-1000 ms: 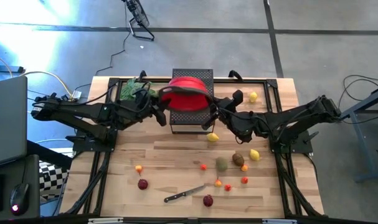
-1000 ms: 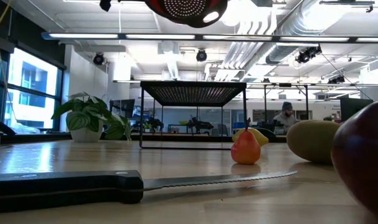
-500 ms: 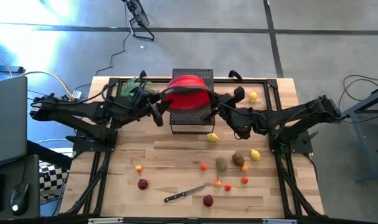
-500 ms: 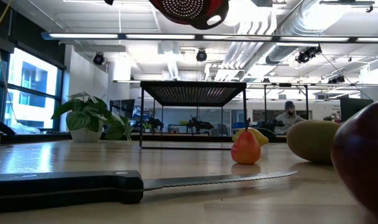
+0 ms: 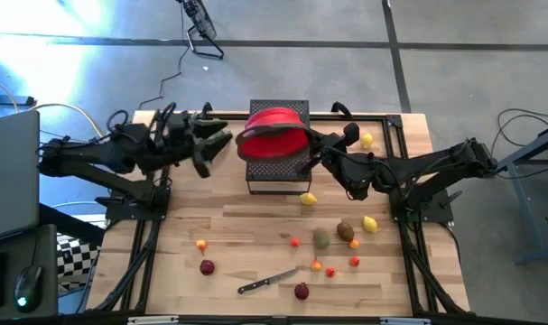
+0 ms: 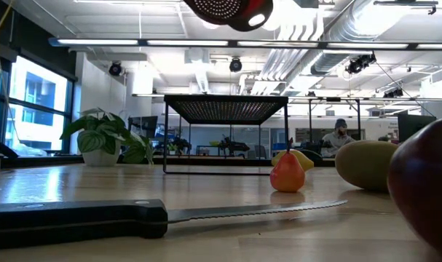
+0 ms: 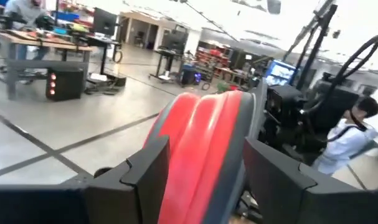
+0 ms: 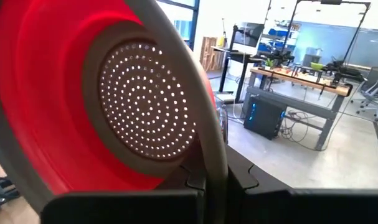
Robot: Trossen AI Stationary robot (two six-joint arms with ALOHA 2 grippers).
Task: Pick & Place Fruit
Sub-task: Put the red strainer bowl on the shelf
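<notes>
Below my right gripper (image 5: 308, 161), clamped on the red colander (image 5: 272, 143), every fruit (image 5: 321, 237) lies unpicked on the worktop (image 5: 219, 226); left gripper (image 5: 212, 149) open, empty.

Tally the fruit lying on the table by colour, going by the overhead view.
Yellow lemons: 3
Brown oval: 1
Olive-green oval: 1
Dark red balls: 2
Tiny orange or red pieces: 6
Total: 13
</notes>
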